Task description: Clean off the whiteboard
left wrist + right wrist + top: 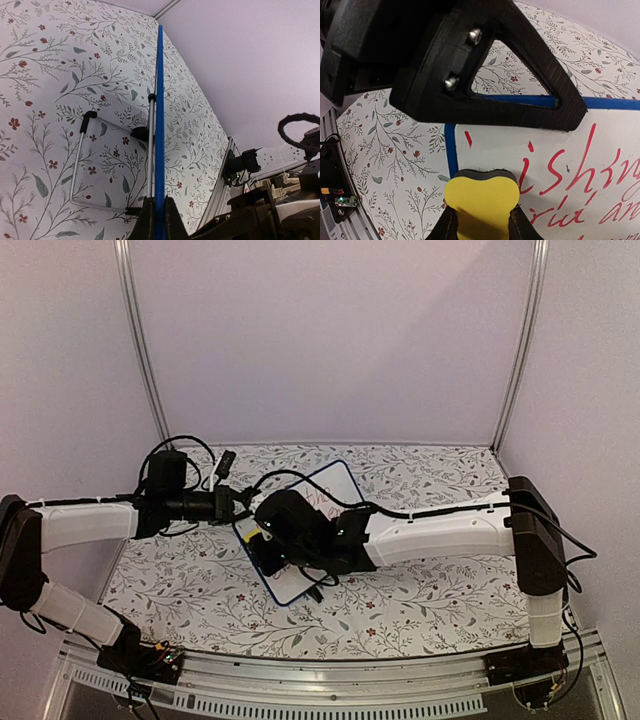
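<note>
whiteboard (335,487) diagonal, long axis near-left to far-right

Soft, even light with a faint violet cast falls from above in all three views, with no glare. The top view is slightly grainy; the arms (440,535) throw only diffuse shadows on the floral cloth (420,610). In the right wrist view the left gripper's black finger (470,65) close to the lens is underexposed, while the whiteboard (600,145) reads sharp.
</note>
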Tool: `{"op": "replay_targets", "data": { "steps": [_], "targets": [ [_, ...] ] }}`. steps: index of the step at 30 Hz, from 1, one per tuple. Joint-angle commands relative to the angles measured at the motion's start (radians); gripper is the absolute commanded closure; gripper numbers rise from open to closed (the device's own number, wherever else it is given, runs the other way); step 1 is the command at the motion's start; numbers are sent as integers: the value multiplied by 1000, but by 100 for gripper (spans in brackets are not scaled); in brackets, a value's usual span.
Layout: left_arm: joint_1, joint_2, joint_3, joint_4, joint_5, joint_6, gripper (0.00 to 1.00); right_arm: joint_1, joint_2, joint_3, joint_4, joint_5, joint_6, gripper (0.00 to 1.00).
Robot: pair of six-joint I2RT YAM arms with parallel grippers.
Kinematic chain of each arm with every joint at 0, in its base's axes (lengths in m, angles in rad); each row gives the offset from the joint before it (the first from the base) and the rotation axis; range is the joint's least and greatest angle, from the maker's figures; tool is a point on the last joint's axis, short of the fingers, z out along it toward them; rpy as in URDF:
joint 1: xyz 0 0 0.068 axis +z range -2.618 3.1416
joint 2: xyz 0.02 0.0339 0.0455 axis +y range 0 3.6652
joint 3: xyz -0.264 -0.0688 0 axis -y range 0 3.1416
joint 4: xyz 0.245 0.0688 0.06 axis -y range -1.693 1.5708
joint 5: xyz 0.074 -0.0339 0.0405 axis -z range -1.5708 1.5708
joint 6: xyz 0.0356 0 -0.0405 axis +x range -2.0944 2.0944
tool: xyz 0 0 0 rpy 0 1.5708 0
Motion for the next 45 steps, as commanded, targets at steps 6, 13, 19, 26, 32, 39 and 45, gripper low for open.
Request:
{"op": "replay_targets", "data": {
  "steps": [6, 13, 19, 26, 32, 39, 45],
  "targets": [
    [-15, -13, 11, 45, 58, -16, 100, -11, 99, 115, -10, 100, -12, 84],
    [-18, -11, 11, 49, 63, -20, 100, -11, 83, 98, 22, 117, -5, 84],
    [-17, -13, 11, 50, 67, -19, 100, -11, 71, 100, 58, 129, -6, 84],
    [-18, -15, 15, 43, 64, -17, 100, -11, 63, 67, 31, 133, -9, 84],
    [-17, -20, 14, 38, 60, -15, 100, -10, 6, -98, 45, 118, 22, 84],
    [-18, -20, 17, 39, 59, -13, 100, -11, -43, -216, 78, 108, 67, 84],
    [-17, -20, 17, 34, 54, -10, 100, -11, -55, -164, 79, 98, 42, 84]
  ]
}}
